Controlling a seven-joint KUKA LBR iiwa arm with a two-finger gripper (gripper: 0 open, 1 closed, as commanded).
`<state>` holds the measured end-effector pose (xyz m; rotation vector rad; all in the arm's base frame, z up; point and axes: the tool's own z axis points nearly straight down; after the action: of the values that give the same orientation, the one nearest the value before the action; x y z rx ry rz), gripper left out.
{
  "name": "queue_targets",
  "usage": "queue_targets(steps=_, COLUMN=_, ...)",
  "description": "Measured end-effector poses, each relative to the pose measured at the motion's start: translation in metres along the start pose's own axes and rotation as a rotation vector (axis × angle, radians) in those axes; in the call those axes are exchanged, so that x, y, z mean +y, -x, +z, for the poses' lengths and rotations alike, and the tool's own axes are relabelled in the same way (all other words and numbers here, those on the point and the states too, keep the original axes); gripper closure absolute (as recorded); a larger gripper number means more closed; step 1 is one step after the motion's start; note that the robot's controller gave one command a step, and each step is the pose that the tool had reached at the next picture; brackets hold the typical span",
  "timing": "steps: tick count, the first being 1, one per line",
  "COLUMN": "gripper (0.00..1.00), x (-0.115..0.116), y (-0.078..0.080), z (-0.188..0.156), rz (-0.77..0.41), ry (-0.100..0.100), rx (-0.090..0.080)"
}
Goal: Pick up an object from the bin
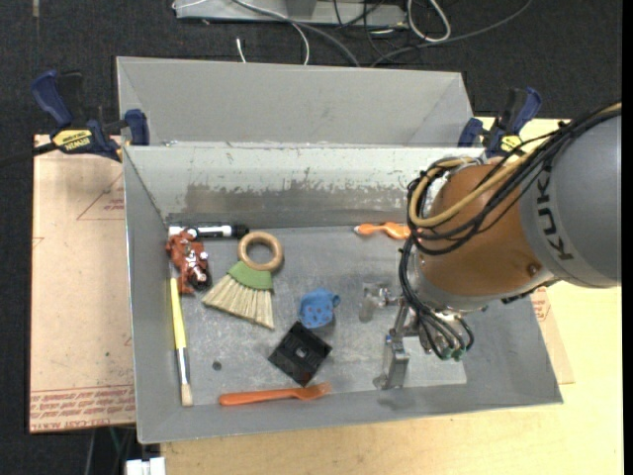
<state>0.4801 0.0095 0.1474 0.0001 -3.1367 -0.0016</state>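
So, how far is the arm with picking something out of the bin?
Nothing looks picked yet. The gripper is low over bare floor on the view's right side of the grey metal bin, open, with nothing between its fingers. The small blue lumpy piece and the black square block lie nearest. Closing on a thing and lifting remain.

Fairly bright, even light falls from overhead into the grey metal bin (297,107) — its back wall is pale, with a darker band along the foot. The orange cover (475,240) carries a mild sheen and casts a soft shadow beneath it — the surrounding dark floor (89,28) is dim.
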Motion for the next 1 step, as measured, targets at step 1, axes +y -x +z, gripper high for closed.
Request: queue_targets(steps=1, gripper=0.00, x=0.0000, y=0.0013, z=-0.0017, rz=0.000, ry=0.000, rx=-0.004)
